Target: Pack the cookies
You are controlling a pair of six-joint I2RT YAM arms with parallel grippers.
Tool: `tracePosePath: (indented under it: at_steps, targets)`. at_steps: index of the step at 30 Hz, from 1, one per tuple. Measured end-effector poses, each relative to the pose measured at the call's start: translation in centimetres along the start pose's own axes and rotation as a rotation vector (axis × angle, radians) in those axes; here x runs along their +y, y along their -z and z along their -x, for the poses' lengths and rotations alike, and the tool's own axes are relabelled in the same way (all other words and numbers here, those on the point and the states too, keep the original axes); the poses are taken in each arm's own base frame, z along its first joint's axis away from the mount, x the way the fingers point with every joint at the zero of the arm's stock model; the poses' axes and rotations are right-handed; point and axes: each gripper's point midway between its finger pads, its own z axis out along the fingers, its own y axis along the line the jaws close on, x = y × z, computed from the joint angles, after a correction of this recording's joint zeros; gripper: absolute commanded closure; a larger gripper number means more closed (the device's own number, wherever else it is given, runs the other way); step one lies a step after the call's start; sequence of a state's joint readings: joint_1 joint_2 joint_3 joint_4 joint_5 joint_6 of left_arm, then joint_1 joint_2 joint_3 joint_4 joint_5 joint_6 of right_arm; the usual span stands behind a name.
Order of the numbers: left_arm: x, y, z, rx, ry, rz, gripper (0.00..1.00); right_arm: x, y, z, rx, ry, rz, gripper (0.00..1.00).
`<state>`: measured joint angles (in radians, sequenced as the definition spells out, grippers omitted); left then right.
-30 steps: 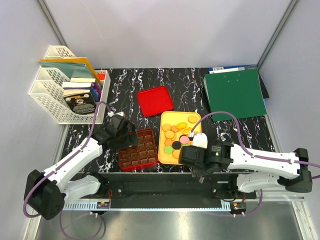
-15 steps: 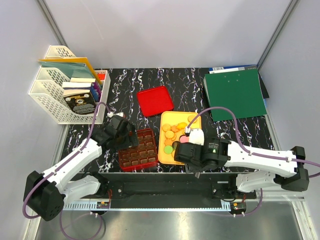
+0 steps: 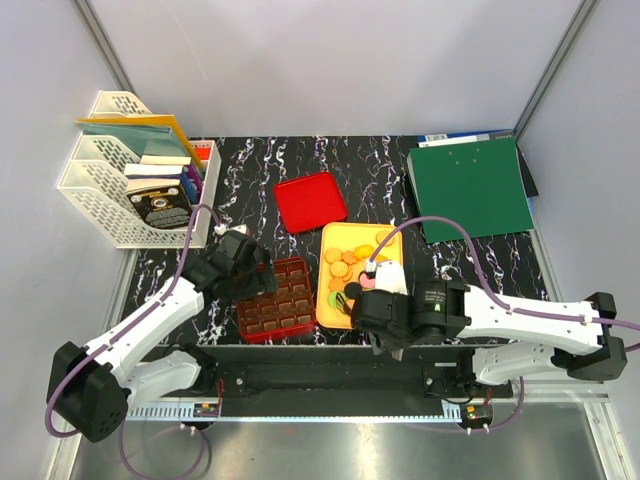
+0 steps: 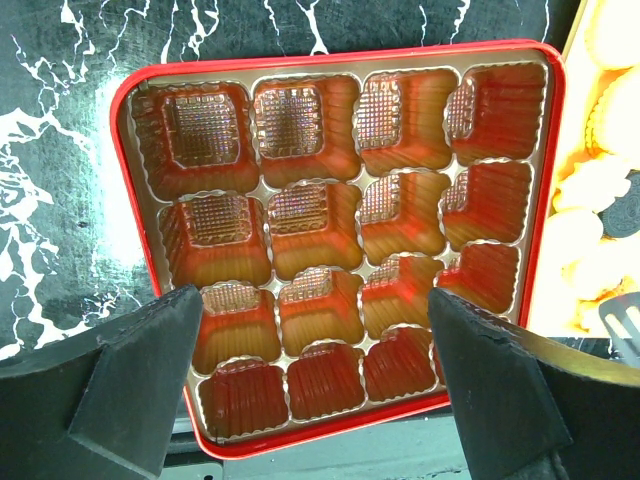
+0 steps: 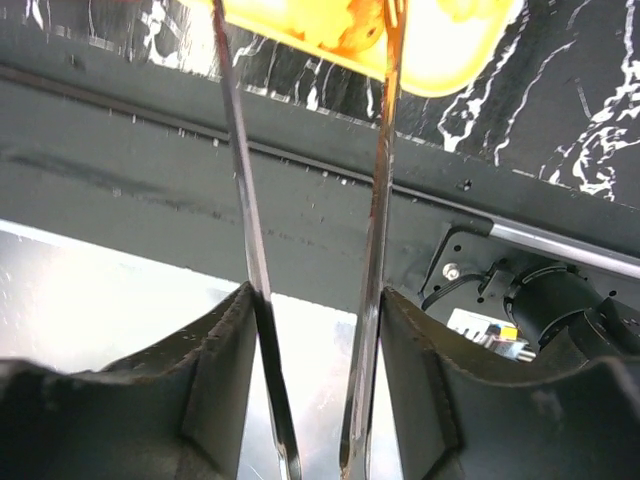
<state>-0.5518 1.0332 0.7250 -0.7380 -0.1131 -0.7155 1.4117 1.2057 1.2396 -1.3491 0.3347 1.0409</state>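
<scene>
The cookies [image 3: 350,262], mostly orange with a green, a pink and a black one, lie on the yellow tray [image 3: 392,240]. Some show overexposed at the right edge of the left wrist view [image 4: 600,200]. My right gripper [image 3: 375,305] [image 5: 315,335] is shut on metal tongs [image 5: 240,150]. The blades reach over the tray's near edge [image 5: 440,50], their tips out of view. My left gripper [image 3: 250,272] [image 4: 315,330] is open above the red grid box [image 4: 330,230] [image 3: 280,300], whose cells hold nothing.
A red lid [image 3: 310,200] lies behind the grid box. A green folder [image 3: 470,185] is at the back right and a white file rack [image 3: 130,180] at the back left. The black mounting rail [image 5: 300,190] runs along the table's near edge.
My right arm has swung left, carrying the tongs toward the tray's near left corner. The left arm has not moved.
</scene>
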Motion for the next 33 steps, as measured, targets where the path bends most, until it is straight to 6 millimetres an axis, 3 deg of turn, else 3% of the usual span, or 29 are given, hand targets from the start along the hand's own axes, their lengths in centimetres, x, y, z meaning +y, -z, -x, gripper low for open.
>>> tracePosePath:
  at_steps: [9, 19, 28, 33]
  targets:
    - [0.0, -0.1, 0.0, 0.001, 0.0, 0.001, 0.01, 0.7, -0.1, -1.7, 0.047, 0.068, 0.009, 0.5]
    - [-0.1, -0.7, -0.1, 0.017, -0.003, 0.013, 0.01, -0.2, -1.0, -2.8, 0.081, 0.081, -0.027, 0.66]
    - [-0.1, -1.0, -0.1, 0.018, -0.003, 0.014, 0.01, -0.1, -1.0, -2.7, 0.073, 0.08, -0.027, 0.76]
    - [-0.1, -1.1, -0.1, 0.021, -0.004, 0.016, 0.01, 1.3, 0.4, -0.7, 0.015, 0.061, 0.011, 0.78]
